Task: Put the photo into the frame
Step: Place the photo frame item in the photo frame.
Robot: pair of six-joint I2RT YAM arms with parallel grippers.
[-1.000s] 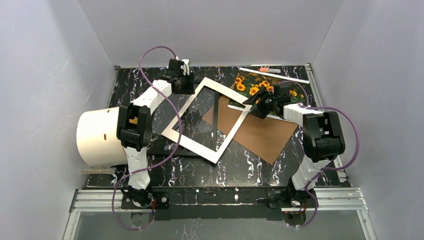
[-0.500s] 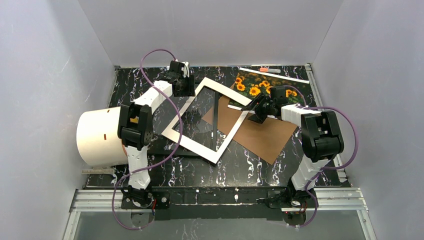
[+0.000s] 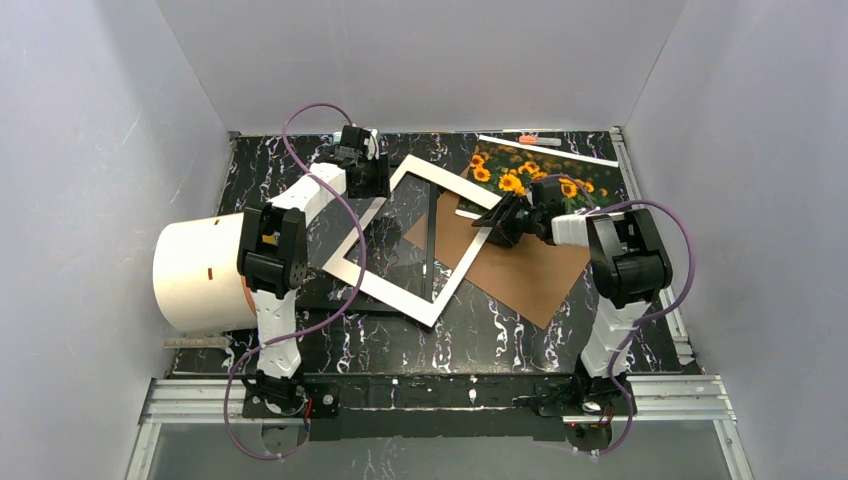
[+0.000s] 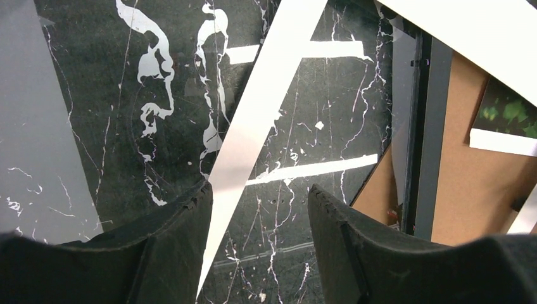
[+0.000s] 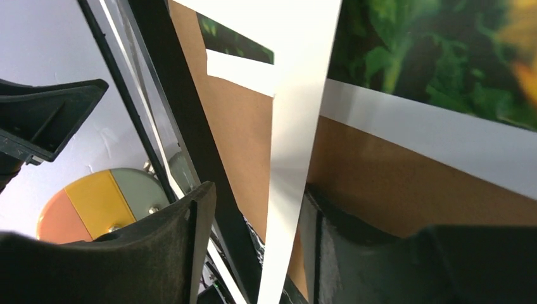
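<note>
The photo (image 3: 528, 178) of sunflowers lies face up at the back right, partly on the brown backing board (image 3: 520, 265). The thin black frame (image 3: 431, 245) lies flat in the middle, under a tilted white mat border (image 3: 395, 292). My left gripper (image 3: 366, 172) hovers open at the mat's far left corner; in the left wrist view a mat strip (image 4: 253, 126) runs between the fingers of this gripper (image 4: 259, 190). My right gripper (image 3: 505, 222) is at the mat's right corner. Its jaws (image 5: 258, 189) straddle the mat edge (image 5: 288, 190), still apart. The photo (image 5: 443, 57) shows behind.
A big white roll (image 3: 195, 275) lies at the left table edge beside the left arm. A white strip with an orange piece (image 3: 540, 142) sits along the back edge. A ruler (image 3: 195, 342) lies at the front left.
My right gripper has moved a little lower at the mat's right corner, its jaws narrowing. The left gripper has shifted only slightly.
</note>
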